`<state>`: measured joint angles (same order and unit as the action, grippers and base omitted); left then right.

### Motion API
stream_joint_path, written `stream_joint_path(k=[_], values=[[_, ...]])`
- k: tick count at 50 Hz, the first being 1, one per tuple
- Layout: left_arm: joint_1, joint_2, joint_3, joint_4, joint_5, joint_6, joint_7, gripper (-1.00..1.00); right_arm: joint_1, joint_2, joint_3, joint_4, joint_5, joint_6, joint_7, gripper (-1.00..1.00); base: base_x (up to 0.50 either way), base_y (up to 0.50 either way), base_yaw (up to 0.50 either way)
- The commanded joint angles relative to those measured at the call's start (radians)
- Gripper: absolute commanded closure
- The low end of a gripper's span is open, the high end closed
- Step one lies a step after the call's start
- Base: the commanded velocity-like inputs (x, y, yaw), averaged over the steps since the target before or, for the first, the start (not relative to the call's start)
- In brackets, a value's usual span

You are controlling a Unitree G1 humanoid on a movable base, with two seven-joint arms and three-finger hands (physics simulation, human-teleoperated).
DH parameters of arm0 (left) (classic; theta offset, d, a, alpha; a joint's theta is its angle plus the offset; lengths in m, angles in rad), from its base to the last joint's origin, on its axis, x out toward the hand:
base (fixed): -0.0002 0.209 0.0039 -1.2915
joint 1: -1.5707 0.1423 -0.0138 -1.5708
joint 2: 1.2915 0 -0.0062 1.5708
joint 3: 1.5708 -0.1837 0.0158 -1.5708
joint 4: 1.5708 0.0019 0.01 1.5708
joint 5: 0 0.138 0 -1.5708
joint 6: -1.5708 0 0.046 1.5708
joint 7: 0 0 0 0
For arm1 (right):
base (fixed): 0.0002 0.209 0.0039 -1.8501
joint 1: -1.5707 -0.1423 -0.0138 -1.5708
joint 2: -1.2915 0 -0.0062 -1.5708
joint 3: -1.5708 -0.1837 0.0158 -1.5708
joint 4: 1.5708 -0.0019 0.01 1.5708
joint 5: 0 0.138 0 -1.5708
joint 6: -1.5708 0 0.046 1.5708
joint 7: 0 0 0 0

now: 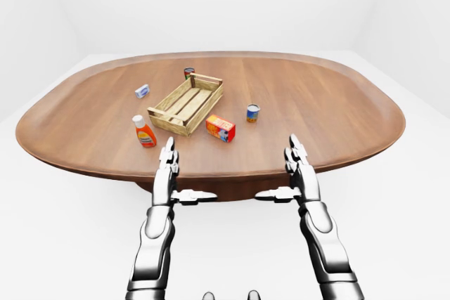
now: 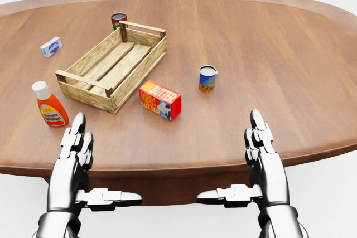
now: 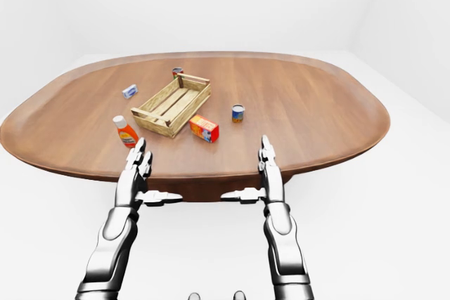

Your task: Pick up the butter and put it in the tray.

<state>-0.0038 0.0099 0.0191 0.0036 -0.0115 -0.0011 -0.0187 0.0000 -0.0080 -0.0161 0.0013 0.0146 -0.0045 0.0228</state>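
The butter (image 2: pixel 160 100) is a red and orange box lying on the brown table (image 2: pixel 268 54), just right of the tray. The tray (image 2: pixel 113 66) is an open wooden slat crate with nothing in it. My left hand (image 2: pixel 83 163) hovers open over the table's near edge, below and left of the butter. My right hand (image 2: pixel 254 160) is open too, at the same height, below and right of the butter. Both thumbs point inward and neither hand touches anything.
An orange sauce bottle (image 2: pixel 49 105) stands left of the tray's near corner. A small blue and white box (image 2: pixel 51 46) lies further back. A dark can (image 2: pixel 118 20) stands above the tray and a blue can (image 2: pixel 207 77) right of the butter.
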Motion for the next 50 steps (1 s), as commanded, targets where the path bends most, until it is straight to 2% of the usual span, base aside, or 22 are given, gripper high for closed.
stream_joint_path(k=[1, 2, 4, 5, 6, 9, 10, 12, 15, 17, 18, 20, 21, 26, 32, 41, 42, 44, 46, 48, 50], values=[[0.001, 0.016, 0.033, -0.013, -0.021, 0.004, -0.033, -1.00, 0.010, -0.013, -0.024, -0.024, 0.024, 0.003, 0.039, -1.00, 0.00, 0.00, 0.00], [0.003, 0.016, 0.032, -0.020, -0.017, 0.006, -0.031, -1.00, 0.010, -0.012, -0.021, -0.026, 0.032, -0.008, 0.052, -1.00, 0.00, 0.00, 0.00], [-0.002, 0.017, 0.037, -0.012, -0.004, -0.010, -0.015, -1.00, 0.010, -0.010, -0.019, -0.032, 0.031, -0.001, 0.050, -1.00, 0.00, 0.00, 0.00], [-0.002, 0.019, 0.039, -0.015, -0.008, -0.005, -0.019, -1.00, 0.012, -0.010, -0.017, -0.035, 0.025, -0.006, 0.049, -1.00, 0.00, 0.00, 0.00], [0.005, 0.020, 0.039, -0.030, -0.015, 0.007, -0.027, -1.00, 0.013, -0.009, -0.017, -0.043, 0.026, 0.002, 0.048, -1.00, 0.00, 0.00, 0.00], [0.012, 0.019, 0.039, -0.048, -0.018, 0.015, -0.034, -1.00, 0.021, -0.009, -0.015, -0.064, 0.022, 0.013, 0.046, -1.00, 0.00, 0.00, 0.00], [0.017, 0.017, 0.038, -0.062, -0.035, 0.034, -0.048, -1.00, 0.027, -0.007, -0.015, -0.081, 0.028, 0.024, 0.048, -1.00, 0.00, 0.00, 0.00], [0.027, 0.015, 0.037, -0.091, -0.038, 0.048, -0.050, -1.00, 0.035, -0.006, -0.017, -0.106, 0.043, 0.041, 0.051, -1.00, 0.00, 0.00, 0.00], [0.057, 0.014, 0.035, -0.162, -0.039, 0.077, -0.056, -1.00, 0.070, -0.003, -0.005, -0.200, 0.034, 0.091, 0.047, -1.00, 0.00, 0.00, 0.00], [0.072, 0.014, 0.038, -0.202, -0.045, 0.088, -0.063, -1.00, 0.085, -0.007, 0.007, -0.241, -0.002, 0.092, 0.038, -1.00, 0.00, 0.00, 0.00], [-0.015, 0.002, 0.015, -0.024, 0.010, 0.088, 0.016, -1.00, 0.001, -0.010, -0.019, -0.010, 0.007, 0.009, 0.030, -1.00, 0.00, 0.00, 0.00], [-0.015, 0.004, 0.013, -0.023, 0.010, 0.088, 0.018, -1.00, 0.009, -0.006, -0.021, -0.028, 0.037, -0.001, 0.046, -1.00, 0.00, 0.00, 0.00], [-0.017, 0.005, 0.014, -0.024, 0.008, 0.088, 0.017, -1.00, 0.007, -0.006, -0.022, -0.032, 0.033, 0.006, 0.036, -1.00, 0.00, 0.00, 0.00], [-0.010, 0.005, 0.013, -0.039, 0.003, 0.088, 0.015, -1.00, 0.013, -0.006, -0.016, -0.035, 0.025, -0.010, 0.034, -1.00, 0.00, 0.00, 0.00], [-0.004, 0.004, 0.011, -0.052, 0.004, 0.088, 0.015, -1.00, 0.026, -0.005, -0.011, -0.056, 0.017, -0.003, 0.031, -1.00, 0.00, 0.00, 0.00], [-0.003, 0.005, 0.014, -0.052, 0.001, 0.088, 0.013, -1.00, 0.020, -0.003, -0.009, -0.033, 0.015, -0.024, 0.030, -1.00, 0.00, 0.00, 0.00], [-0.003, 0.006, 0.015, -0.055, -0.001, 0.088, 0.012, -1.00, 0.024, -0.003, -0.008, -0.047, 0.017, -0.035, 0.031, -1.00, 0.00, 0.00, 0.00], [-0.005, 0.006, 0.018, -0.051, -0.004, 0.088, 0.012, -1.00, 0.030, -0.004, -0.008, -0.059, 0.018, -0.025, 0.032, -1.00, 0.00, 0.00, 0.00], [-0.001, 0.006, 0.017, -0.061, -0.005, 0.088, 0.009, -1.00, 0.039, -0.004, -0.008, -0.082, 0.021, -0.040, 0.037, -1.00, 0.00, 0.00, 0.00], [0.000, 0.006, 0.016, -0.058, -0.004, 0.088, 0.010, -1.00, 0.054, -0.004, -0.004, -0.114, 0.013, -0.019, 0.035, -1.00, 0.00, 0.00, 0.00], [0.001, 0.005, 0.016, -0.058, -0.004, 0.088, 0.010, -1.00, 0.058, -0.003, 0.000, -0.120, 0.011, -0.020, 0.040, -1.00, 0.00, 0.00, 0.00]])
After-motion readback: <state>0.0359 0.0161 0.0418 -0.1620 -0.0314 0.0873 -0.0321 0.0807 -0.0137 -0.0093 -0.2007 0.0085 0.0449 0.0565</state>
